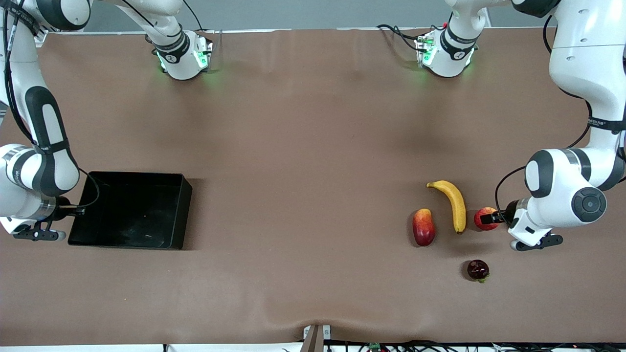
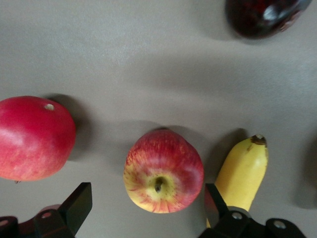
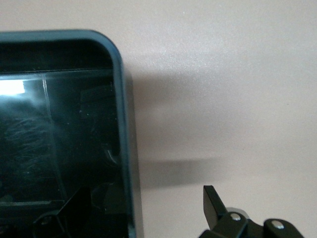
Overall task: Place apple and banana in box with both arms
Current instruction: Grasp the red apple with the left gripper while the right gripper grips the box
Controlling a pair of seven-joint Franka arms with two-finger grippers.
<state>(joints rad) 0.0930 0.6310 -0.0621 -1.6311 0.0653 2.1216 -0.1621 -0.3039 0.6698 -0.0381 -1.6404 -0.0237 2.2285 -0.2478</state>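
The apple point(image 1: 484, 215), red with yellow patches, lies on the table beside the banana point(image 1: 455, 205), toward the left arm's end. My left gripper point(image 1: 492, 218) is open and low at the apple. In the left wrist view the apple point(image 2: 163, 171) sits just ahead of the gap between my spread fingers point(image 2: 79, 206), with my left gripper point(image 2: 147, 206) untouched by it and the banana point(image 2: 243, 171) alongside. The black box point(image 1: 185, 210) stands toward the right arm's end. My right gripper point(image 1: 73, 211) is open and straddles the box wall point(image 3: 124, 124); its corner shows in the right wrist view point(image 3: 146, 206).
A red-yellow mango point(image 1: 423, 227) lies beside the banana toward the right arm's end; it is out of the left wrist view point(image 2: 32, 139). A dark red fruit point(image 1: 478, 270) lies nearer to the front camera than the apple. The box holds no fruit.
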